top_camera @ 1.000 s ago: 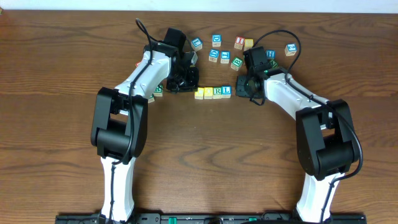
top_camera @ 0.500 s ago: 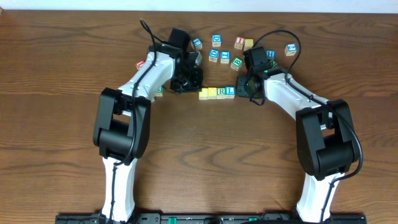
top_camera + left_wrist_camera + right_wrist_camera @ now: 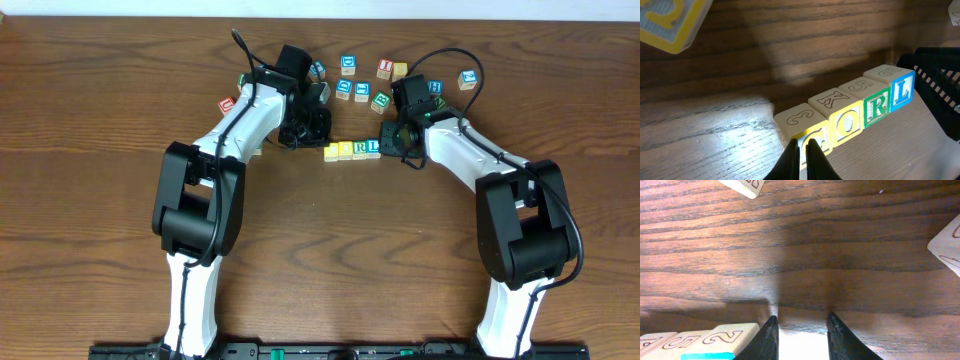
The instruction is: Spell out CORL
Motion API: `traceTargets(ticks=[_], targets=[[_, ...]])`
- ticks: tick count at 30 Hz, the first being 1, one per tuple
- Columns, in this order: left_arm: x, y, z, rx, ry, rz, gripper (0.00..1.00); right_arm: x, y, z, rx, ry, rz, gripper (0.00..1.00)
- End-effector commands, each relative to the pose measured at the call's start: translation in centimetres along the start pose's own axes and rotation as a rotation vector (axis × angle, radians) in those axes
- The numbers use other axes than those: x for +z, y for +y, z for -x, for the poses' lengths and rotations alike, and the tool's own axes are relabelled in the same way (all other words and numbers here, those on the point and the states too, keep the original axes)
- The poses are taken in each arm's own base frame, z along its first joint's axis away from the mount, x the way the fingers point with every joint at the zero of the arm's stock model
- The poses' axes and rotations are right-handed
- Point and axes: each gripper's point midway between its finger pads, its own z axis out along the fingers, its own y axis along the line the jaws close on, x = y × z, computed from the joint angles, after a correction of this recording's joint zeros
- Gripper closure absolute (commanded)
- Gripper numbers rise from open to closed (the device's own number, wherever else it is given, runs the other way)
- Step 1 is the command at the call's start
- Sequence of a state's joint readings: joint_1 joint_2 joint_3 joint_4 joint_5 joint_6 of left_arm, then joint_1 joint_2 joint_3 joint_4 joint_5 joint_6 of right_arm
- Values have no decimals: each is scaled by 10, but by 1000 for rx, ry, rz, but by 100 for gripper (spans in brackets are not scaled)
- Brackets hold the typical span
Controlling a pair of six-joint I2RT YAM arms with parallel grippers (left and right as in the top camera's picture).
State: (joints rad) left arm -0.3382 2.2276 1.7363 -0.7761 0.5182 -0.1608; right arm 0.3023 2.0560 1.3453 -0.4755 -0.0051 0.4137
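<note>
Slid CORL row rightward with clenched left fingers; right fingers parted, empty. Spelling judged complete.

Wood on wood
I see the table dark, grained, faintly glossy; CORL cubes pale smooth wood, painted faces.

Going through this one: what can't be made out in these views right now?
C block: left wrist view, letter partly hidden behind the shut left gripper.
Row of four blocks: overhead, yellow letters too small to read.
Same row, right wrist view: lettered fronts cut off by the bottom edge.
Loose yellow-edged block: left wrist view, cut off by the corner.
</note>
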Motion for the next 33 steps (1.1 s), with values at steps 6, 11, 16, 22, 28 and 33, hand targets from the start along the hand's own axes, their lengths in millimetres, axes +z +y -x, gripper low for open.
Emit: traceTargets(ticks=[6, 11, 16, 22, 28, 33], targets=[[-39, 12, 28, -23, -111, 5, 93, -7, 2, 4, -2, -21, 15, 74], [-77, 26, 40, -41, -197, 53, 93, -10, 5, 11, -13, -36, 24, 74], [-92, 42, 41, -64, -224, 111, 92, -18, 12, 29, -46, -83, 42, 75], [-94, 56, 40, -75, -223, 175, 93, -30, 16, 55, -55, -147, 53, 77], [-95, 61, 40, -78, -227, 202, 93, -32, 36, 64, -71, -178, 142, 75], [-99, 73, 41, -87, -238, 275, 93, -22, 52, 52, -95, -145, 182, 75]])
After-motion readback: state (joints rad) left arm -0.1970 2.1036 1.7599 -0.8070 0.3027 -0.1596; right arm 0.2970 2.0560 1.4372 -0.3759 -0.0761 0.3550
